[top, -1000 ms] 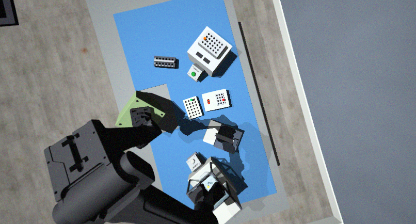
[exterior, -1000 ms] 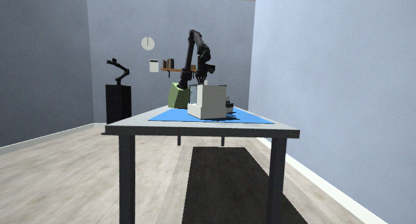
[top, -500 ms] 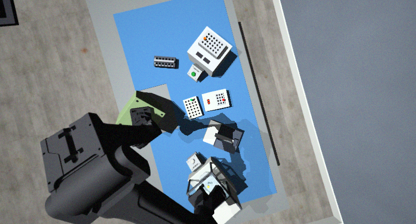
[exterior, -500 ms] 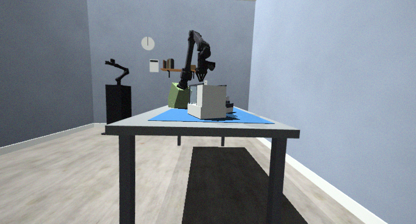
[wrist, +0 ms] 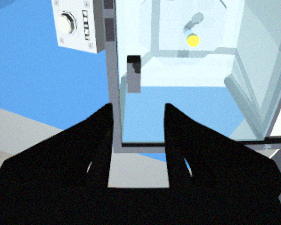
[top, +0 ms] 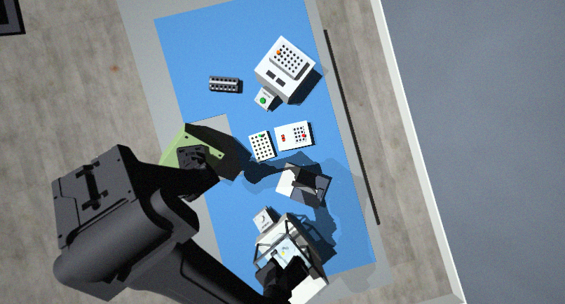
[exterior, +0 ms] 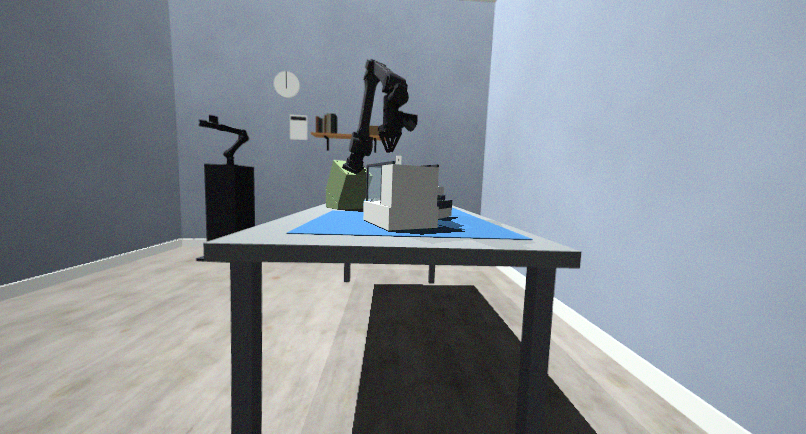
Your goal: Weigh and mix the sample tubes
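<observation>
Above the balance (top: 273,235) (exterior: 414,197) (wrist: 111,89), the gripper (top: 281,264) (exterior: 390,150) (wrist: 138,112) is held partly open, with nothing gripped. Beyond its fingertips, the door handle (wrist: 134,76) is seen. Within the glass box, the yellow-capped tube (top: 282,253) (wrist: 192,40) is stood on the pan. By the rack (top: 262,153), the mixer's or block's exact identity cannot be told, but a green cap (top: 260,135) is seen in the rack.

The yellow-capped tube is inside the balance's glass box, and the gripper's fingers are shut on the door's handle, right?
Not quite: the gripper is open, its fingers clear of the handle, as the wrist view shows. The tube is inside.
</observation>
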`<state>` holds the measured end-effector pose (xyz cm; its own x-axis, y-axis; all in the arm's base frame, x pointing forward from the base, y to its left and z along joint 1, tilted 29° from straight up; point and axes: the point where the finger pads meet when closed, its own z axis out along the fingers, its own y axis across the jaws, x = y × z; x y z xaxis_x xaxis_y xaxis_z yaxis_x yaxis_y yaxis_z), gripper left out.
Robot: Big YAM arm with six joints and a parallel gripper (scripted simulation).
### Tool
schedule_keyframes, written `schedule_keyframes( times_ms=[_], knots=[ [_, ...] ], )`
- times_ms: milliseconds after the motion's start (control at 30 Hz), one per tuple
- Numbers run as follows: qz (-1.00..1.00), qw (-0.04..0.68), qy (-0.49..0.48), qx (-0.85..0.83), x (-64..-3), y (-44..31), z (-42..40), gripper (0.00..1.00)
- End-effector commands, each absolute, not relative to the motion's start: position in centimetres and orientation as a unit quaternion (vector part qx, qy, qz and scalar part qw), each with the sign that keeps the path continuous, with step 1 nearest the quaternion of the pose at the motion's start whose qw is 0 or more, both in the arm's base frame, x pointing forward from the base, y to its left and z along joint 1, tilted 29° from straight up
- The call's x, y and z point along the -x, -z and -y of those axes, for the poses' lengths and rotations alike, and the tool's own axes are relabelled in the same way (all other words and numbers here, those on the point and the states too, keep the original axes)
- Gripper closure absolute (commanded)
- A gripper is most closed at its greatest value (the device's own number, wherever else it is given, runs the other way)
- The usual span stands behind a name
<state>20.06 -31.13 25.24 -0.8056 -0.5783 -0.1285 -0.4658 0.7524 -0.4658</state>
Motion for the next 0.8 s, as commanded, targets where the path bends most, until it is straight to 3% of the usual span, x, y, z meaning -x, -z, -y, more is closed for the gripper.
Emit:
schedule_keyframes(
  times_ms=[0, 767],
  knots=[
    [-0.918, 0.136, 0.24, 0.284, -19.6, -28.9, 31.7, 0.7],
    [-0.923, 0.135, 0.223, 0.284, -19.8, -27.6, 31.2, 0.7]
  ],
)
